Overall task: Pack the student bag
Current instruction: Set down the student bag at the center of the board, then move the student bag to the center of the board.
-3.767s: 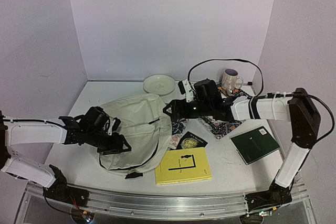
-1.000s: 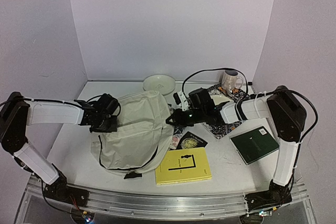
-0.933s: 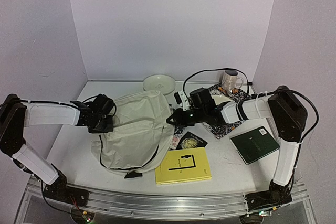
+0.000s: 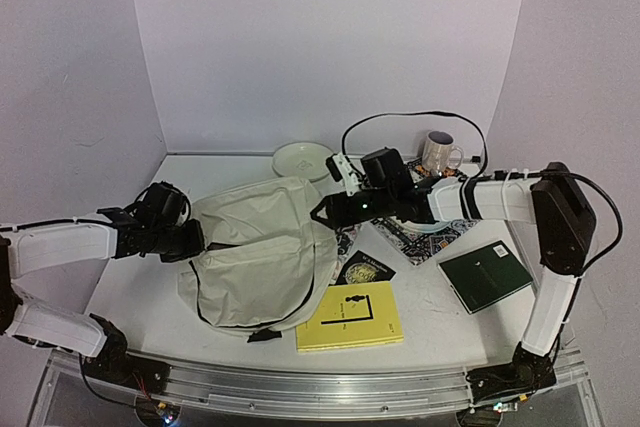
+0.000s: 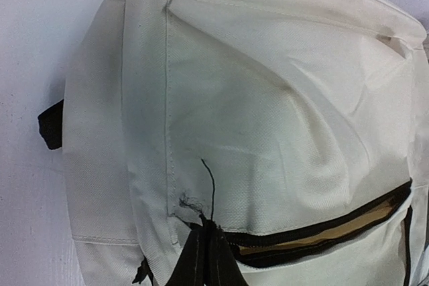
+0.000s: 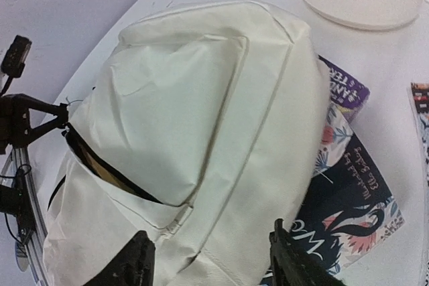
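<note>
Colour/pattern findings:
- student bag (image 4: 255, 247): cream/off-white fabric; blk zip lines, blk strap ends; tan lining visible thru open zip.
- plate (image 4: 303, 160): cream, small line mark in middle.
- mug (image 4: 438, 154): pale, dark inside.
- book (image 4: 350, 317): yellow cover, blk line graphic.
- notebook (image 4: 485, 275): dark green, small white label near one corner.
- booklet (image 4: 365, 269): blk w/ gold round emblem.
- floral book (image 6: 348, 192): navy, pink/white floral print, purple strip at one end.
- placemat (image 4: 425, 237): dark ground, multi-col ptn.
- table (image 4: 430, 307): white.
- walls (image 4: 330, 47): pale lilac.
- left arm (image 4: 60, 242), right arm (image 4: 495, 202): white shells, blk joints.
- cable (image 4: 415, 115): blk.
</note>
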You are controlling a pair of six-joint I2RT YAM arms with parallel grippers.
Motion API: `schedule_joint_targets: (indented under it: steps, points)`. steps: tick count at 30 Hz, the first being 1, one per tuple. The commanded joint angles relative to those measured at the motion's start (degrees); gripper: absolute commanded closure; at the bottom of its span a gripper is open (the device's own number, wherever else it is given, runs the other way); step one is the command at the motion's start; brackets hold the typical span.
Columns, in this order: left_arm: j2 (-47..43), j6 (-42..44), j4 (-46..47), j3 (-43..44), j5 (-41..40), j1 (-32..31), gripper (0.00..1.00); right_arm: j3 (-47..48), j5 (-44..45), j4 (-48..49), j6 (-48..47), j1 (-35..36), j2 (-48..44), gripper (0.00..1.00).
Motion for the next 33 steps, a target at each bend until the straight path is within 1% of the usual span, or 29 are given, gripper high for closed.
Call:
schedule_joint_targets:
  steps: [1, 5, 8, 12, 15, 19, 22, 27, 29, 33]
  points:
    - [-2.5, -0.3, 3.5, -0.3, 4.2, 0.2, 1.00, 6.1, -0.3, -3.2, -8.0, 4.2, -0.9, 0.36]
    - [-3.4, -0.1, 3.5, -0.9, 5.0, 0.2, 1.00, 11.6, -3.2, -5.1, -10.1, 6.7, 4.1, 0.32]
    - [-4.5, 0.6, 3.4, -1.4, 4.5, 0.2, 0.96, 15.9, -4.7, -6.7, -11.5, 8.2, 7.8, 0.31]
    - [-5.2, 2.6, 1.5, 0.0, 3.7, 0.2, 0.81, 19.0, -5.3, -7.9, -12.4, 9.1, 11.9, 0.29]
    - [-4.6, 4.9, -0.1, 1.9, 3.8, 0.2, 0.67, 20.1, -5.8, -9.1, -13.0, 9.5, 14.2, 0.29]
    - [-2.8, 8.6, -1.9, 5.0, 4.7, 0.2, 0.48, 18.8, -6.7, -10.2, -14.0, 10.6, 14.6, 0.31]
    - [-1.0, 10.1, -3.3, 7.1, 5.3, 0.2, 0.38, 16.1, -6.9, -10.4, -15.0, 11.4, 13.5, 0.33]
    - [4.0, 11.4, -4.7, 9.3, 5.4, -1.0, 0.31, 11.9, -5.7, -10.5, -16.8, 12.2, 12.1, 0.36]
    - [6.1, 12.1, -5.6, 10.5, 3.4, -3.3, 0.28, 10.7, -4.3, -10.5, -19.4, 12.3, 11.9, 0.38]
    - [11.1, 12.7, -9.0, 14.0, -3.3, -9.0, 0.24, 8.4, -1.2, -8.6, -20.9, 12.3, 11.5, 0.44]
